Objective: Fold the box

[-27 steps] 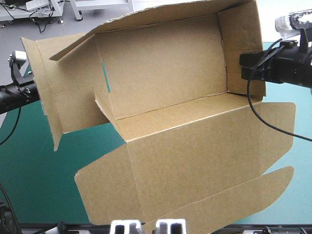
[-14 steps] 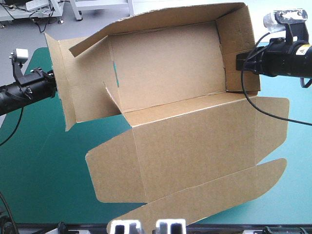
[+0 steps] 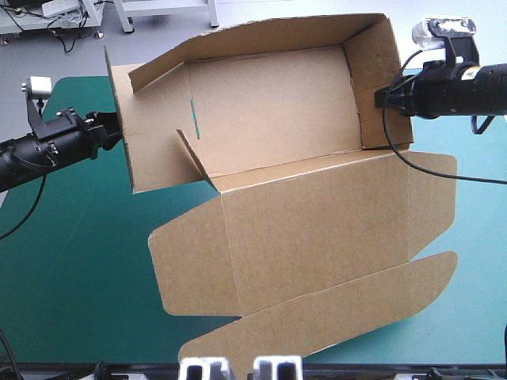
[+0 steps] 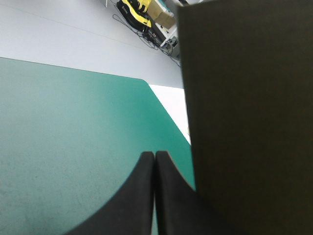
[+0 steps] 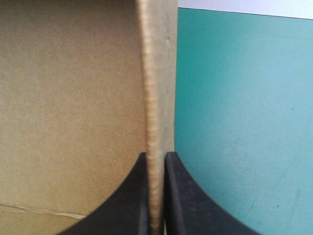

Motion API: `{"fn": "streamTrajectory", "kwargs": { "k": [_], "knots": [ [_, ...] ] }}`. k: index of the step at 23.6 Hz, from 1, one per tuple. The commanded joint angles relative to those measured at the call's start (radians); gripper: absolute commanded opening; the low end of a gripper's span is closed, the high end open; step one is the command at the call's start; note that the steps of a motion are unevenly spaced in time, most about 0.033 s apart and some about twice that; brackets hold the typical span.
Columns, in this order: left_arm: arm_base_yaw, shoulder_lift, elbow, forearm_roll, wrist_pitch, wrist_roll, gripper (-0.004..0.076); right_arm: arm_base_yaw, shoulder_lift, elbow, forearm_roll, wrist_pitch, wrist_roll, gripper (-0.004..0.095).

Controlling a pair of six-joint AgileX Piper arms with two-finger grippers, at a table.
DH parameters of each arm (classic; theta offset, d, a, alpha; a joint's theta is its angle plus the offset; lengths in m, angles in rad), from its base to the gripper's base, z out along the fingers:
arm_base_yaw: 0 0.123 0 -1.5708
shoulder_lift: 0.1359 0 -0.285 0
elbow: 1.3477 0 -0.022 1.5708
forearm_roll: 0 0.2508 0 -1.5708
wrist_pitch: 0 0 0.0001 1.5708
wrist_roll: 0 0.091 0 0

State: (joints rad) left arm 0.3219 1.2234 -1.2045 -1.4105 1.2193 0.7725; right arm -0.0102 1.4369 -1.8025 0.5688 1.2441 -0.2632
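Observation:
The brown box (image 3: 277, 119) stands as an open tray with its back and side walls raised. Its lid panel (image 3: 317, 229) and flaps spread toward the table's near edge. My left gripper (image 3: 111, 131) is at the outer face of the left wall. In the left wrist view the gripper (image 4: 155, 155) is shut with no board between its fingers, and the wall (image 4: 244, 122) rises close beside one finger. My right gripper (image 3: 380, 99) holds the right wall. In the right wrist view that gripper (image 5: 156, 155) is shut on the wall's edge (image 5: 155, 98).
The teal-green cover (image 3: 71, 261) shows to the left of the box and at the near right corner (image 3: 475, 317). The table's far rounded corner (image 4: 142, 83) lies ahead of my left gripper. Bare cover (image 5: 234, 98) lies beside the right wall.
My left arm has moved right, swinging the left wall inward and more upright. My right gripper has shifted left and slightly farther back with the right wall. The box's side walls have come closer together.

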Motion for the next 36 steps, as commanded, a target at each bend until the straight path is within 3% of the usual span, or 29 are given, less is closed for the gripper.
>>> {"fn": "streamTrajectory", "kwargs": {
  "k": [1, 15, 36],
  "knots": [
    [-0.026, -0.032, -0.026, -0.120, 0.073, -0.005, -0.0002, -0.009, -0.016, -0.025, 0.068, -0.078, -0.002, -0.0017],
    [-0.104, -0.074, -0.026, -0.140, 0.073, 0.005, -0.0003, -0.009, 0.008, -0.025, 0.011, -0.097, -0.017, -0.0017],
    [-0.181, -0.124, -0.026, -0.191, 0.073, -0.020, -0.0002, -0.009, 0.026, -0.025, 0.023, -0.122, -0.036, -0.0014]
  ]
}}
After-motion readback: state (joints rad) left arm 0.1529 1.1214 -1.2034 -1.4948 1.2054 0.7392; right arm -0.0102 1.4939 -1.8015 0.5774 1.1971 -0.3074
